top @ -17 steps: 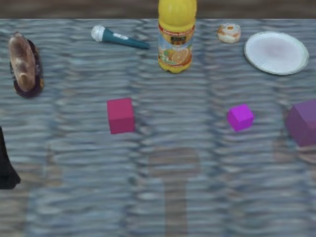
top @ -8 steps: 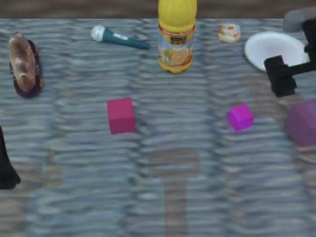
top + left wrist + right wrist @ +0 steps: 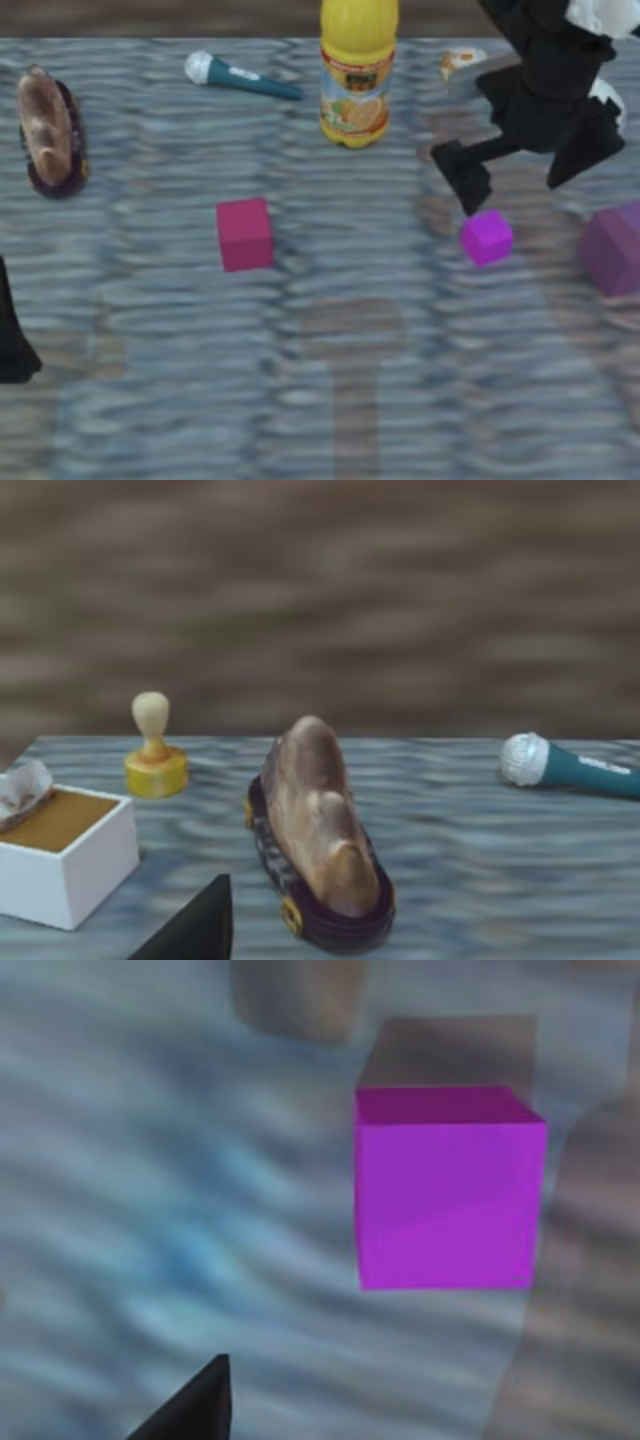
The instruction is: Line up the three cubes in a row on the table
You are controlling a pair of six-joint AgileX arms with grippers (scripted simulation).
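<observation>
Three cubes rest apart on the table [image 3: 330, 400]: a crimson-pink cube [image 3: 244, 234] left of the middle, a small magenta cube [image 3: 487, 238] on the right, and a dull purple cube [image 3: 612, 248] at the right edge. My right gripper [image 3: 520, 175] hangs open just behind the magenta cube, one finger [image 3: 466, 183] close to the cube's far corner. The right wrist view shows the magenta cube [image 3: 448, 1190] ahead of one dark fingertip [image 3: 200, 1405], nothing held. My left gripper [image 3: 12, 345] is parked at the left edge, open.
Along the back stand a bread loaf on a dark tray [image 3: 48, 130], a teal microphone [image 3: 240, 76], an orange juice bottle [image 3: 357, 75], a small round pastry [image 3: 458, 62] and a white plate [image 3: 606, 92], mostly under my right arm. A white box [image 3: 60, 855] and a wooden stamp [image 3: 155, 750] sit far left.
My right arm came in from the right edge and swung left over the plate, ending behind the magenta cube. The cubes and the left arm stayed put.
</observation>
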